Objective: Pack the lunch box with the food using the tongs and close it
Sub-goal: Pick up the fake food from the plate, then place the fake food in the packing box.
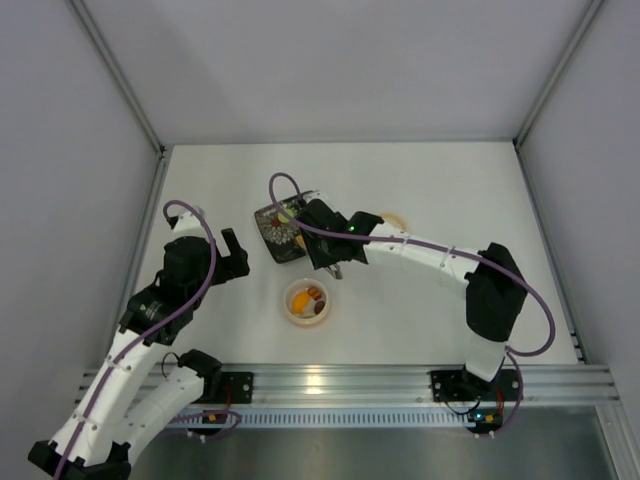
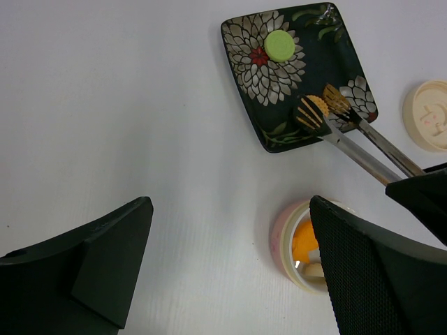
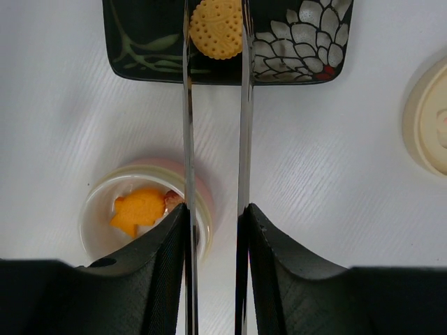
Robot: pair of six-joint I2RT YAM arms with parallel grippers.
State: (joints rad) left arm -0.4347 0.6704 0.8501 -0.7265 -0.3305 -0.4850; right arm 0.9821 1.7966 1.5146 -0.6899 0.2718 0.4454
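The silvery tongs (image 3: 187, 125) run between the fingers of my right gripper (image 3: 215, 211), which is shut on their two arms. The tong tips (image 2: 316, 112) stand on either side of a round tan biscuit (image 3: 217, 28) on the black floral plate (image 3: 140, 35). A green round piece (image 2: 280, 45) lies farther back on that plate. The lunch box (image 1: 308, 302), pink-rimmed, sits uncovered in front of the plate and holds an orange fish-shaped piece (image 3: 140, 209) and other bits. My left gripper (image 2: 230, 258) hangs open over bare table, left of the lunch box (image 2: 283, 234).
The cream lid (image 1: 393, 217) with its pink mark lies flat on the table to the right of the plate (image 1: 272, 232). Grey walls enclose the white table on three sides. The right arm (image 1: 430, 255) stretches across the middle.
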